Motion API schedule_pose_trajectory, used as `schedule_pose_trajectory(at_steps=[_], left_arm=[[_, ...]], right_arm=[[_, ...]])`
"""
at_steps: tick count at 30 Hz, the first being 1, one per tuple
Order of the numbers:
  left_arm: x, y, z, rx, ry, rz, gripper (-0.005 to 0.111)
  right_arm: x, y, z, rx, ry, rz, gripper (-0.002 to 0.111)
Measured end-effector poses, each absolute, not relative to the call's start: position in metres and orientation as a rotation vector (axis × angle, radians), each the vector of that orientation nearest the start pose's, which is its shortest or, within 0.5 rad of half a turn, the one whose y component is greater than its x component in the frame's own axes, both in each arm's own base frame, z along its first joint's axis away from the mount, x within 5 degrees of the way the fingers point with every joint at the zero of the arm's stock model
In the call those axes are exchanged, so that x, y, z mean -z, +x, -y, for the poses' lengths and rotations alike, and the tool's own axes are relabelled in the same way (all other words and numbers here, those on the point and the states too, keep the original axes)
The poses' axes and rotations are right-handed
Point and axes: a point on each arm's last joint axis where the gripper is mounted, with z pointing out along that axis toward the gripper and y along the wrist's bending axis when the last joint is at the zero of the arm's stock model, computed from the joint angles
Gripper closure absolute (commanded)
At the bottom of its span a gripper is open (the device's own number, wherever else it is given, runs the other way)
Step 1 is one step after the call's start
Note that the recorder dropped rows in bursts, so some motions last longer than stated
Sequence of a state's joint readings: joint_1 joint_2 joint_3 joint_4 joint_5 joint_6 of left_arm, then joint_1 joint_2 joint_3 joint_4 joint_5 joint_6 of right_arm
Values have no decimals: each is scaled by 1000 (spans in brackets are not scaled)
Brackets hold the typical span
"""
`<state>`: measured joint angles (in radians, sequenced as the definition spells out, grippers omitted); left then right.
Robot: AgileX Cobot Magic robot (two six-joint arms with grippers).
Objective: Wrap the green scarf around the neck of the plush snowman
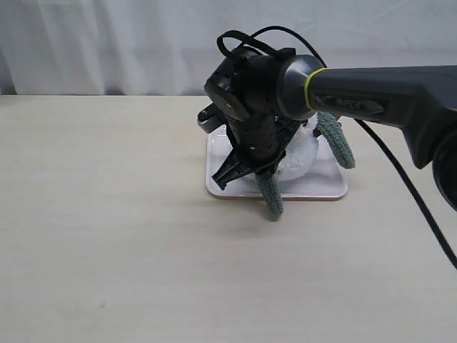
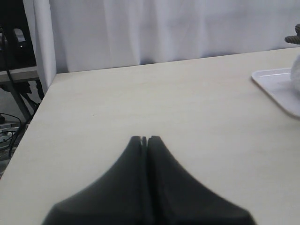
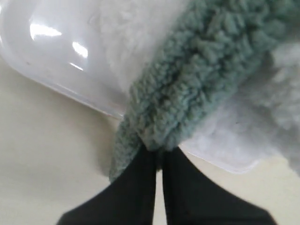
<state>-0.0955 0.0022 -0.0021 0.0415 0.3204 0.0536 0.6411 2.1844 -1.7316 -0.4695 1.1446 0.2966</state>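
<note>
**A:** Where does the green scarf [image 3: 197, 89] sit?

**B:** Its nearest end droops over the front rim of the white tray [image 1: 314, 191] onto the table [image 1: 107, 250]. Just above that rim the right gripper [image 3: 159, 149] is clenched on the strip, fingers together with fabric bunched between them. I judge it holds there so the end can be led round the toy.

**A:** And the plush snowman [image 1: 296, 157]?

**B:** On the tray, right behind the wrist, only white fluff showing. The scarf runs across it, and a second stretch curves down on the far right side. The snowman's neck is hidden by the arm, so I cannot tell whether the strip lies in the crease.

**A:** The other arm?

**B:** The left gripper [image 2: 144, 139] is pressed closed on nothing, high over bare table, well apart from the tray. It seems parked to leave room.

**A:** Any writing?

**B:** Pale lettering on the right arm's grey link [image 1: 350, 104]. It looks like "PIPER", though it is blurred. Beyond that, a plain white curtain [image 1: 107, 43], unmarked.
</note>
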Motion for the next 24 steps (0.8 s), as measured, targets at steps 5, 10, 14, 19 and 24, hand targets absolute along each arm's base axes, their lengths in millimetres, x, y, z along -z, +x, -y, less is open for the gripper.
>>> schedule_pose_trajectory(at_steps=[5, 10, 14, 19, 24], left_arm=[[-185, 54, 4, -10, 161, -1797, 107], [-185, 54, 4, -10, 161, -1797, 107], [-185, 54, 4, -10, 161, -1797, 107], [-185, 54, 4, -10, 161, -1797, 107], [-185, 54, 4, -10, 161, -1797, 107]], right_arm=[[-216, 377, -235, 432, -666, -2667, 61], [-247, 364, -223, 471, -625, -2685, 47], [-271, 359, -216, 437, -592, -2650, 47], [-296, 368, -174, 308, -423, -2701, 47], [-284, 374, -130, 228, -381, -2770, 47]])
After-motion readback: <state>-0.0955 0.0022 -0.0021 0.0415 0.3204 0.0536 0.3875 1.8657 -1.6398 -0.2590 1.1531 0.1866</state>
